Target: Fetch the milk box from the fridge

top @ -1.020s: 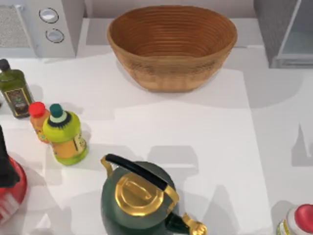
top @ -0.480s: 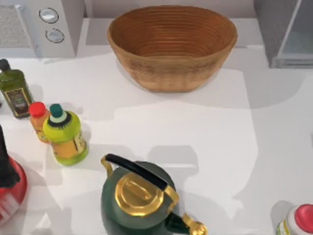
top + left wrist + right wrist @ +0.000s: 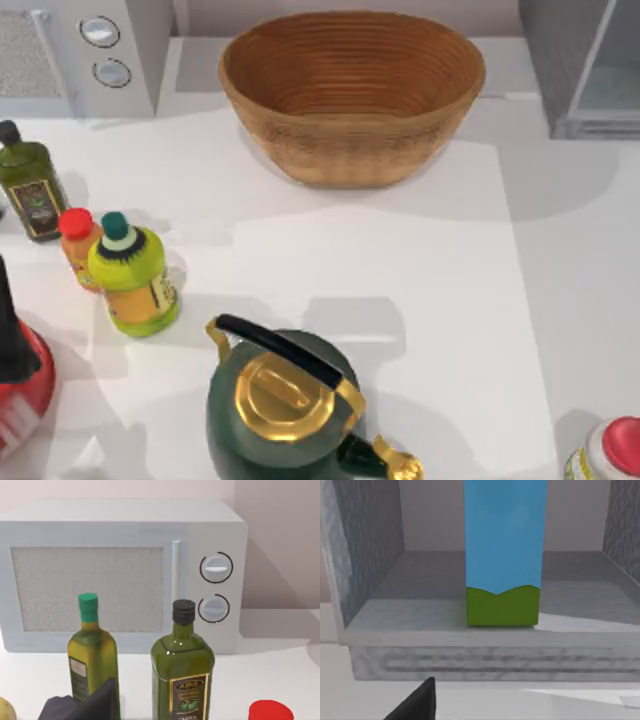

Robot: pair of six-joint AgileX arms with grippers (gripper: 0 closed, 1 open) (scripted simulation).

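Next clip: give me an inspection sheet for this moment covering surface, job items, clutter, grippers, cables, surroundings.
Surface: white table, shadows across it.
Job's things: milk box upright inside the open fridge, near its front edge; fridge at the table's far right corner.
Clutter: woven basket, green kettle, olive oil bottle, yellow-green bottle, orange bottle, red item.
Grippers: right fingertip low before the fridge; left fingertip by the bottles.
Cables: nothing seen.
Surroundings: microwave, pale wall.

Rendered kitchen: white bench (image 3: pixel 400 270) with light-grey two-knob microwave (image 3: pixel 90 50) upper left, dark-grey speckled fridge (image 3: pixel 580 60) upper right, green-and-gold kettle (image 3: pixel 285 405), olive-oil bottle (image 3: pixel 30 180).
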